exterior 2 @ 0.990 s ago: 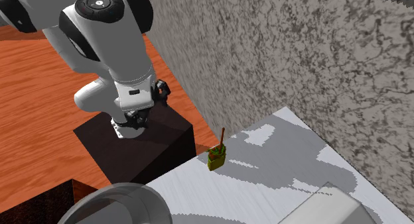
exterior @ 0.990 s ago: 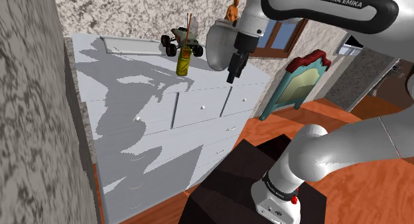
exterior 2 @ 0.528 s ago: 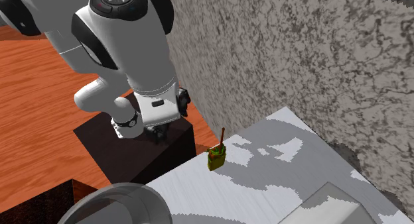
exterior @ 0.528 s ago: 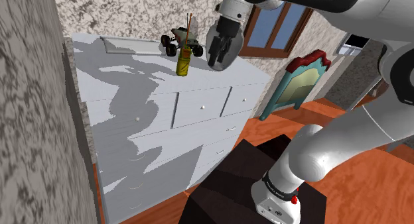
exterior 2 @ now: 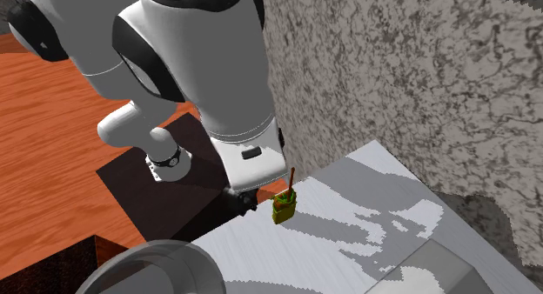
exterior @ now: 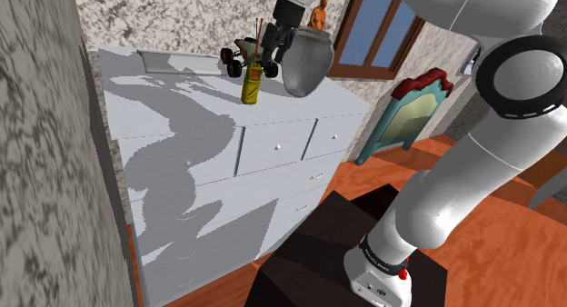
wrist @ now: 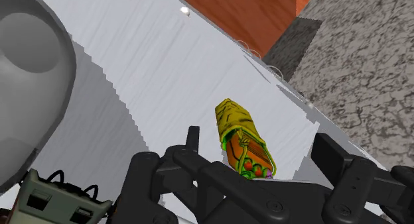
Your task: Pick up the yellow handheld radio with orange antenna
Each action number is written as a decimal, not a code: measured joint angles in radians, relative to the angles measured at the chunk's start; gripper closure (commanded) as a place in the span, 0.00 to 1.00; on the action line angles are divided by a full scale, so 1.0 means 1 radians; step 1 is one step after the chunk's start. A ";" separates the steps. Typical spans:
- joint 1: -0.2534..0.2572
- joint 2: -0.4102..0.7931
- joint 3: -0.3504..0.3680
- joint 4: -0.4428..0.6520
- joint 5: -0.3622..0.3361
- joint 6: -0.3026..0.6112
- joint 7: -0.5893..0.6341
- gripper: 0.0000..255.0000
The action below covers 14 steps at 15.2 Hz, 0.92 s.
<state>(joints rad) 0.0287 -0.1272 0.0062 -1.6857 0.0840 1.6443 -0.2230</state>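
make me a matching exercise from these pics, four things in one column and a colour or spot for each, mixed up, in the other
Things:
1. radio
2. vase
3. toy buggy
4. gripper

Descriptions:
a. plain grey, rounded body
b. black, fingers apart, above the radio
c. yellow-green, standing upright on the dresser top
d. dark wheels, farther back on the dresser than the radio

Pairs: 1-c, 2-a, 3-d, 4-b
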 measured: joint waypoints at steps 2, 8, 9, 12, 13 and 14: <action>0.002 0.023 0.002 0.015 0.001 0.016 0.000 0.00; 0.002 0.014 0.002 -0.071 0.003 0.094 -0.009 0.00; 0.002 0.013 0.002 -0.076 0.003 0.098 -0.009 0.00; 0.002 0.012 0.003 -0.082 0.003 0.103 -0.008 1.00; 0.002 0.012 0.003 -0.083 0.003 0.104 -0.008 1.00; 0.002 0.012 0.003 -0.083 0.003 0.104 -0.008 1.00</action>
<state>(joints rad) 0.0310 -0.1155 0.0087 -1.7684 0.0871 1.7483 -0.2309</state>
